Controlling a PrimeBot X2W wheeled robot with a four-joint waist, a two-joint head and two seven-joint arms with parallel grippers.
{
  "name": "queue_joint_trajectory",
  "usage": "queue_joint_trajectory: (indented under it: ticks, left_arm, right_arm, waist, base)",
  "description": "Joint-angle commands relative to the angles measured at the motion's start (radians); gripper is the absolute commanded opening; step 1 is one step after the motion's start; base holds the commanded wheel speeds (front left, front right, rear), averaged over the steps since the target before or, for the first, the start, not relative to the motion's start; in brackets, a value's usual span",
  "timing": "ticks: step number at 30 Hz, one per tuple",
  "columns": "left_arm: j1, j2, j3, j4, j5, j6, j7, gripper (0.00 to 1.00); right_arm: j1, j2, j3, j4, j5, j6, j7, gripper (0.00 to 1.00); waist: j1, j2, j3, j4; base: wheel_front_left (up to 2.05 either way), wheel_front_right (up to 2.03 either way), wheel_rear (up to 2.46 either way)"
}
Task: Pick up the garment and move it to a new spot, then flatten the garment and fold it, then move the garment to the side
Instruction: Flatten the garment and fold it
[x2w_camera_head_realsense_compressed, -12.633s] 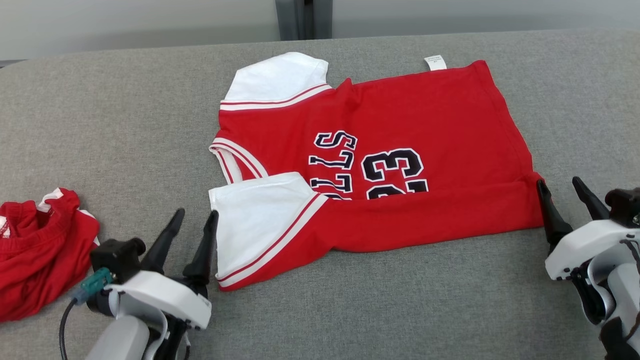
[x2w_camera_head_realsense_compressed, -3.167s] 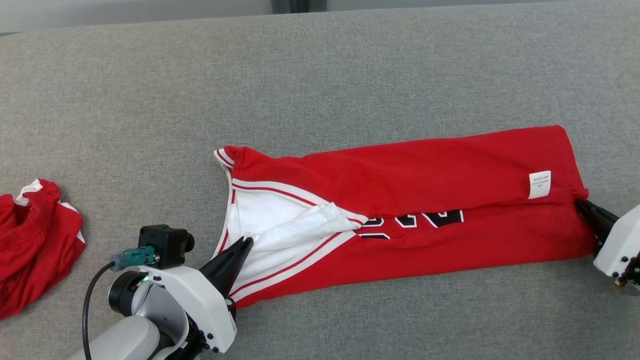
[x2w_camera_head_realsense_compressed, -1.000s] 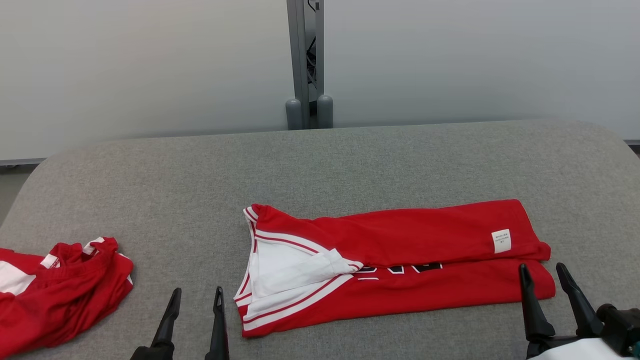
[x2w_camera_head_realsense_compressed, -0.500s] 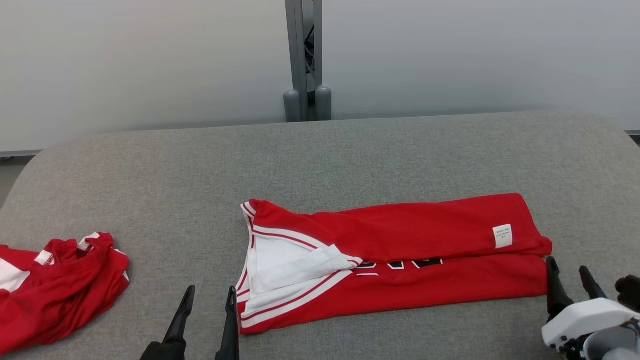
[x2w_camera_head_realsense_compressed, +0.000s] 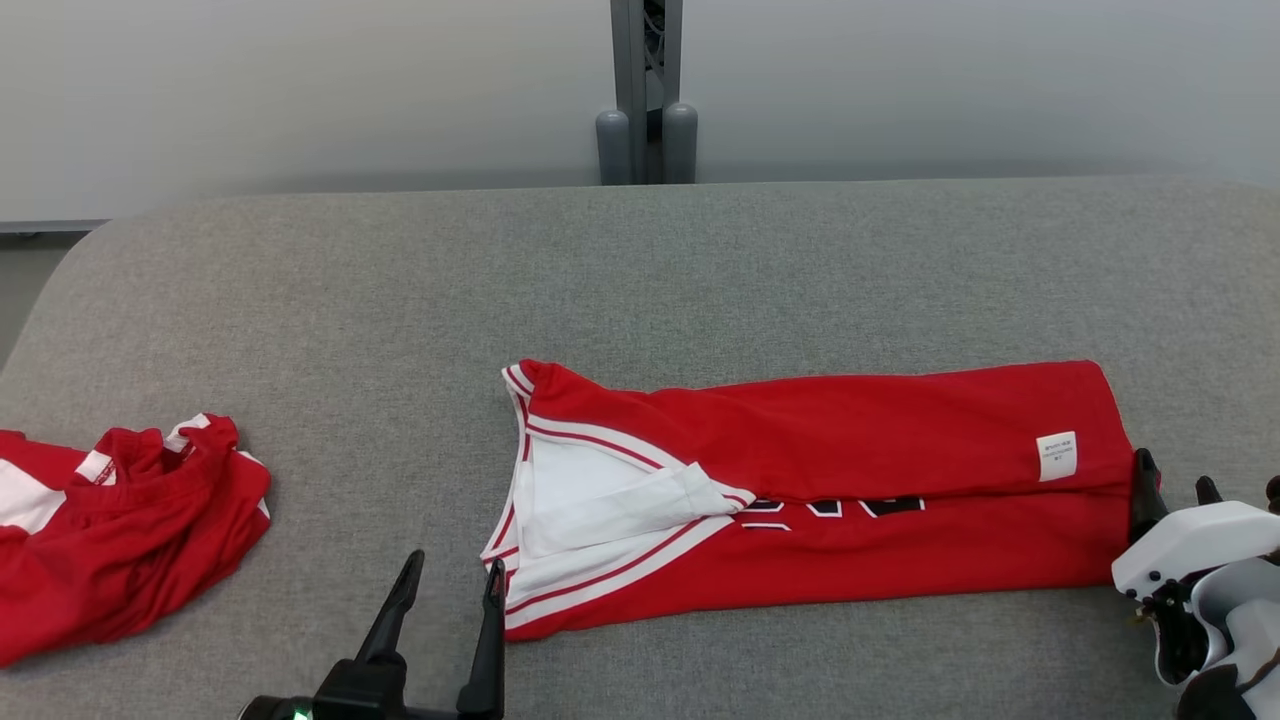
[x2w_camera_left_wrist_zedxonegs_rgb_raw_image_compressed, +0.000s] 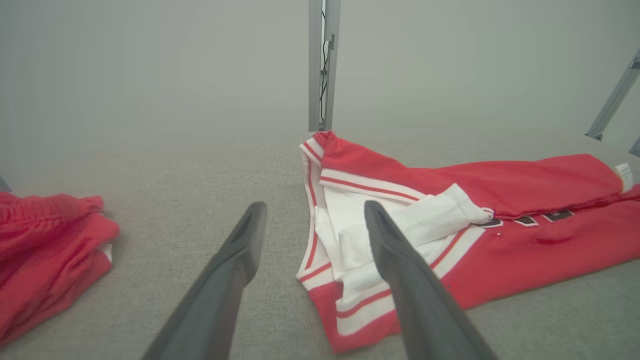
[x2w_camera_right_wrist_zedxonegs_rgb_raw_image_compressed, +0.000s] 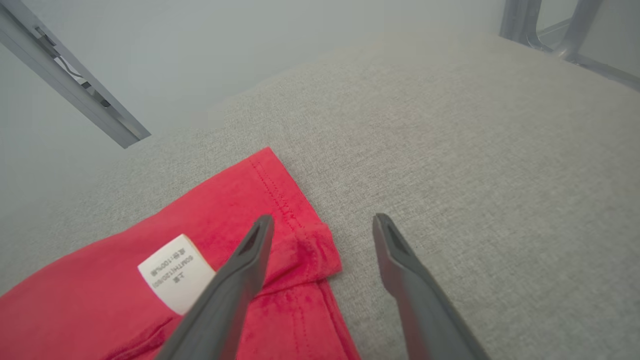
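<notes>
The left fingers (x2w_camera_left_wrist_zedxonegs_rgb_raw_image_compressed: 227, 280) are spread apart with nothing between them. In the head view their tips sit just at 7 o'clock of the jersey's (x2w_camera_head_realsense_compressed: 850, 450) collar end. In the left wrist view one finger overlaps the white sleeve (x2w_camera_left_wrist_zedxonegs_rgb_raw_image_compressed: 420, 220), but I cannot tell whether it touches. The right fingers (x2w_camera_right_wrist_zedxonegs_rgb_raw_image_compressed: 232, 285) are also spread and empty. One tip is over the hem corner beside the label (x2w_camera_right_wrist_zedxonegs_rgb_raw_image_compressed: 175, 272), and the other is over bare desk (x2w_camera_right_wrist_zedxonegs_rgb_raw_image_compressed: 475, 150).

The jersey lies on the desk's near half, towards 5 o'clock. It is folded lengthwise into a long band running from 9 to 3 o'clock, collar at 9 and hem at 3.

I judge it light, limp and not fragile, with a knit that should grip rather than slip. Limp cloth sags between two holds, and the loose upper layers would slide open if only one ply were pinched. The best hold looks like the stacked edges at each short end: the striped trim near the left fingers, and the doubled hem near the right. Both pinches should go through all the layers and lift evenly.

Count: one jersey with one label, two pairs of fingers, and one crumpled red-and-white heap (x2w_camera_head_realsense_compressed: 120, 530) well apart at the jersey's 9 o'clock. One post (x2w_camera_head_realsense_compressed: 648, 90) stands beyond the desk at 12.
</notes>
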Motion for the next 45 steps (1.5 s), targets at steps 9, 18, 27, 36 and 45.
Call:
queue_joint_trajectory:
  ticks: [9,18,27,36,45]
  left_arm:
    - [-0.042,0.004,-0.007,0.024,0.015,-0.013,-0.004,1.00]
    - [-0.071,0.005,-0.015,0.018,0.028,-0.026,-0.004,1.00]
    - [-0.095,0.005,-0.018,0.022,0.035,-0.035,-0.004,1.00]
    - [-0.096,0.003,-0.020,0.031,0.026,-0.031,-0.004,1.00]
    - [-0.082,0.003,-0.021,0.036,0.031,-0.036,-0.004,1.00]
  right_arm:
    - [-0.072,-0.008,-0.013,0.133,-0.006,0.000,-0.023,1.00]
    - [-0.106,-0.003,-0.029,0.171,-0.002,0.000,0.016,1.00]
    - [-0.115,0.025,-0.015,0.187,-0.003,0.000,0.092,0.00]
    - [-0.079,0.024,-0.006,0.188,0.000,-0.001,0.097,0.00]
    - [-0.105,-0.063,0.016,0.136,0.032,-0.002,0.004,0.00]
  waist:
    - [0.0000,0.0000,0.023,0.009]
    - [0.0000,0.0000,0.063,0.021]
    - [0.0000,0.0000,0.115,0.018]
    - [0.0000,0.0000,0.103,0.012]
    - [0.0000,0.0000,0.079,-0.007]
  base:
    - [0.00,0.00,0.00]
    - [0.00,0.00,0.00]
    - [0.00,0.00,0.00]
    - [0.00,0.00,0.00]
    - [0.00,0.00,0.00]
